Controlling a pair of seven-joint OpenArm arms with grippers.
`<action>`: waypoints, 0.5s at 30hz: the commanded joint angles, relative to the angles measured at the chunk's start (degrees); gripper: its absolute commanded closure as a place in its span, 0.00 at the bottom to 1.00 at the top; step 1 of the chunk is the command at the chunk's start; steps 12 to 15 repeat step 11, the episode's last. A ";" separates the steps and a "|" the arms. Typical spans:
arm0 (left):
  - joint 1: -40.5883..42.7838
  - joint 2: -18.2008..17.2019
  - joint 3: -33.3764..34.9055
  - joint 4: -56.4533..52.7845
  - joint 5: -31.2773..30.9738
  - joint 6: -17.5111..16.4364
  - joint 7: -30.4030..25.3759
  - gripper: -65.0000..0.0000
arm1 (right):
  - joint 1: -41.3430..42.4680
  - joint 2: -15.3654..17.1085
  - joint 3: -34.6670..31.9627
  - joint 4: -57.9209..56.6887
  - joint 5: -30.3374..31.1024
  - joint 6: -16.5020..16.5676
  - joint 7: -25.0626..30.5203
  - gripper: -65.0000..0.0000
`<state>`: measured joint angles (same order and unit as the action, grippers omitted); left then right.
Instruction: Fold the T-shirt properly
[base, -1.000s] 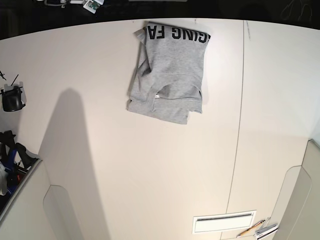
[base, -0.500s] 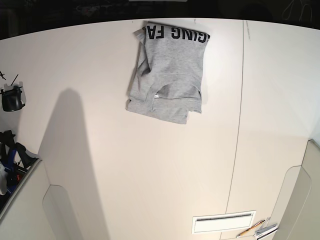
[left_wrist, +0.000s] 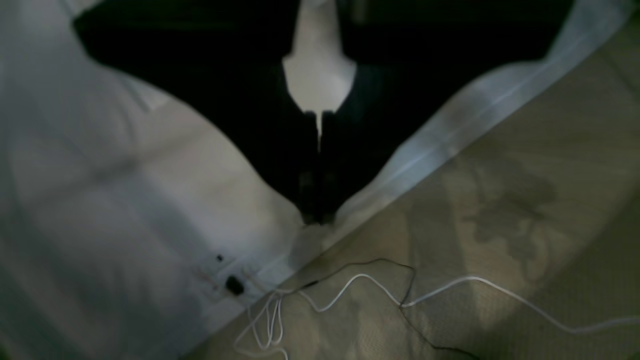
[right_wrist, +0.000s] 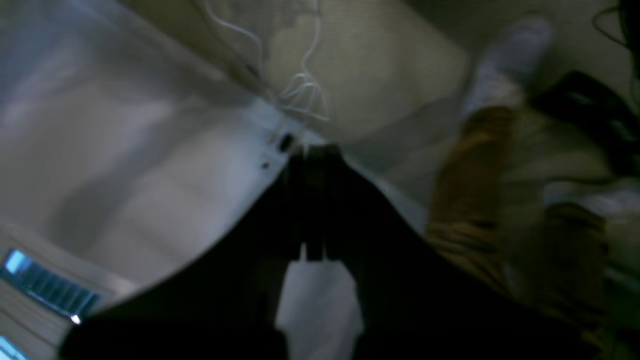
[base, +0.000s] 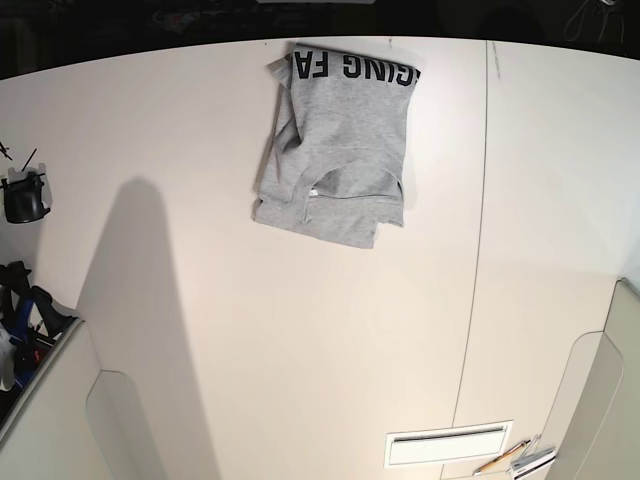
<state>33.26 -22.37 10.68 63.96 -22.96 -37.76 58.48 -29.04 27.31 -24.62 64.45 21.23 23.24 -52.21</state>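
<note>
Grey and folded into a rough rectangle, the T-shirt (base: 336, 145) lies on the white table (base: 300, 340) near its far edge, a little left of the seam that runs down the tabletop. Black block letters show along its far edge, and the collar opening faces the near side, with a small white tag at the neckline.

Starting from the left of the base view, a small black object (base: 24, 197) stands at the table's edge, with dark gear below it. At the near right, a white slotted panel (base: 448, 444) is set into the table, and a pencil (base: 503, 456) lies just beside it. Neither arm shows in this view.

From the right wrist camera, the right gripper (right_wrist: 314, 150) has its dark fingers pressed together, holding nothing, above a pale surface edge with white cables (right_wrist: 300, 90) on the carpet beyond.

From the left wrist camera, the left gripper (left_wrist: 317, 217) is likewise closed on nothing, fingertips meeting over the pale edge, with a white cable (left_wrist: 380, 295) trailing across the beige carpet (left_wrist: 525, 200).
</note>
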 joint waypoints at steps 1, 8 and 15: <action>-0.57 -0.46 1.46 -1.79 -0.37 -0.37 -0.59 1.00 | 1.31 -0.52 0.02 -1.99 0.37 0.76 -0.28 1.00; -12.79 3.74 12.07 -19.87 -0.31 -0.37 -4.52 1.00 | 12.46 -6.93 -0.17 -15.67 0.17 2.97 1.86 1.00; -16.94 6.93 13.18 -25.70 1.09 -0.31 -4.52 1.00 | 15.87 -8.20 -0.26 -17.88 0.22 2.91 2.89 1.00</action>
